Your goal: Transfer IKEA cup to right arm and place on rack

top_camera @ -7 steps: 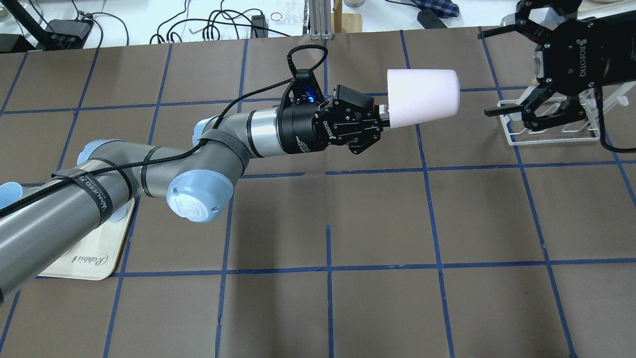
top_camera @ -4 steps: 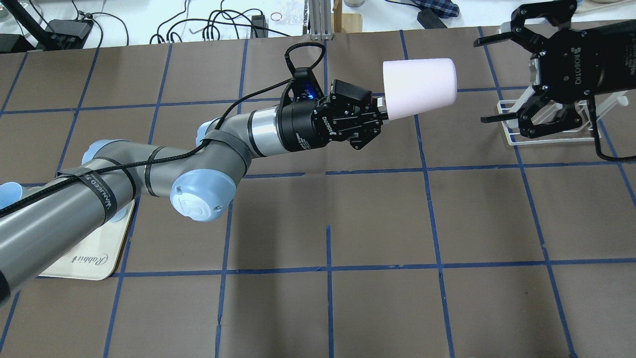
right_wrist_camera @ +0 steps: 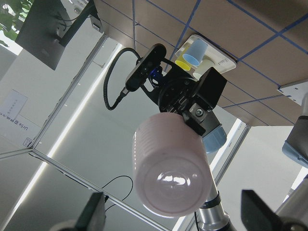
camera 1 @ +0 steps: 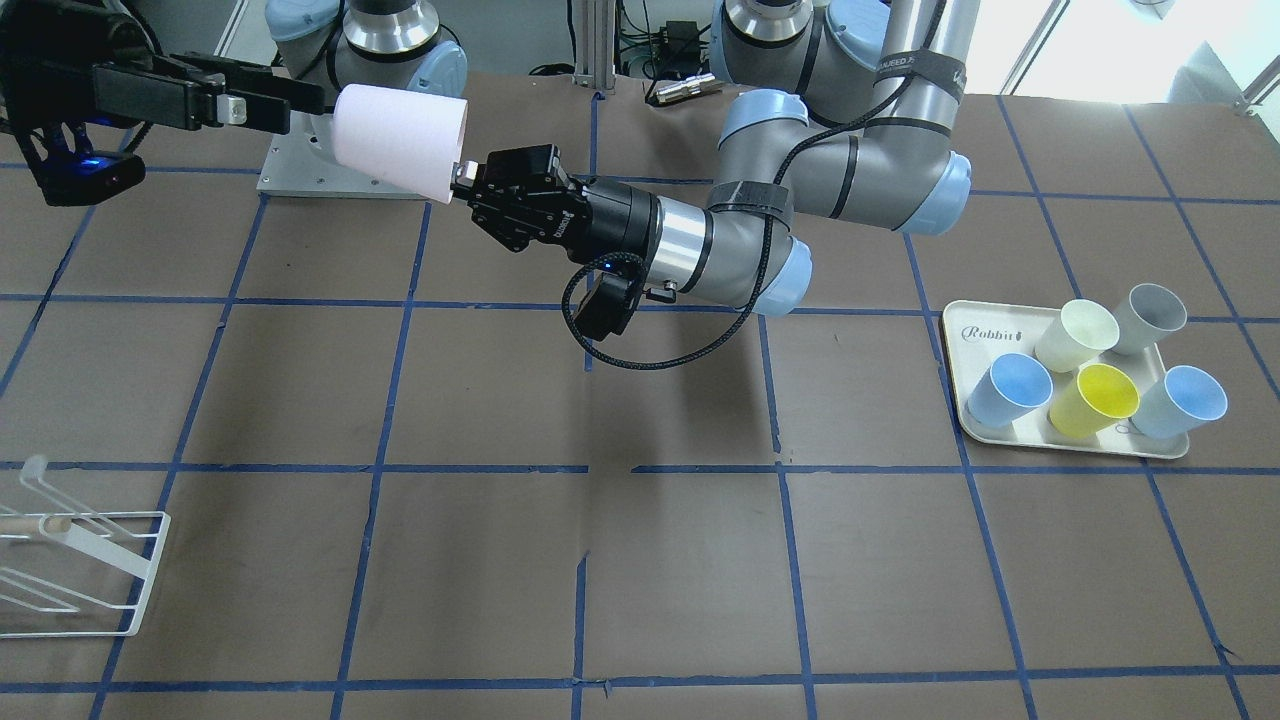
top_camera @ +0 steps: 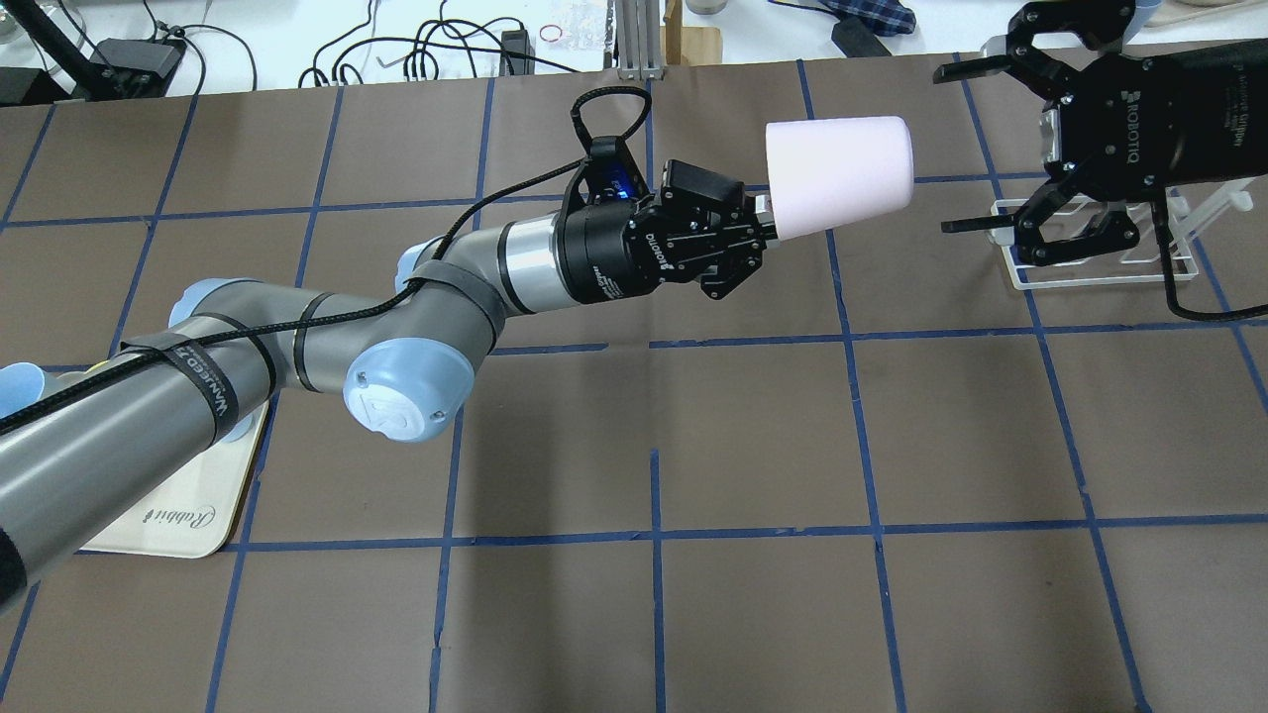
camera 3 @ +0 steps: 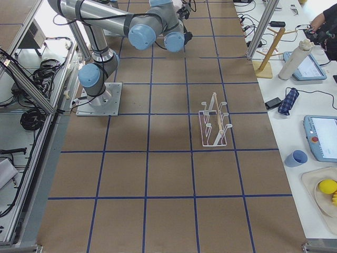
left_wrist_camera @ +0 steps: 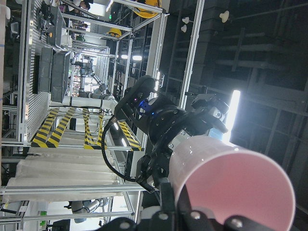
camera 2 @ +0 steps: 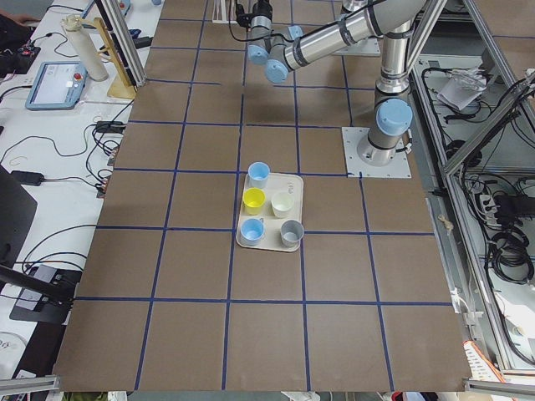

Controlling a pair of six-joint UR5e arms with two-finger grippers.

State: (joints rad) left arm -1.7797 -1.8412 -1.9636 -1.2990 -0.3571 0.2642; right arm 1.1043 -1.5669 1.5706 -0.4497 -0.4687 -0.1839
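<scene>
Watching from my console, I see the left gripper [top_camera: 763, 220] clamped on the rim of the IKEA cup [top_camera: 840, 176], holding it out sideways in the air above the table [top_camera: 753, 436]. The cup lies roughly level. Its open end is at the left gripper and its closed base points toward the right gripper [top_camera: 951, 149].

The right gripper faces the cup with its fingers spread wide apart and nothing between them. In the overhead view its fingertips stop just short of the cup's base, not touching it. The right wrist camera looks straight at that round base, with a dark fingertip at each lower corner of its picture.

The rack [top_camera: 1020, 269] stands on the table below the right gripper, well under the cup's height.

At the far end, on my left arm's side, the tray [camera 1: 985, 335] holds five cups: two light blue cups [camera 1: 1010, 392], a yellow cup [camera 1: 1095, 400], a pale cream cup [camera 1: 1075, 335] and a grey cup [camera 1: 1150, 317].
</scene>
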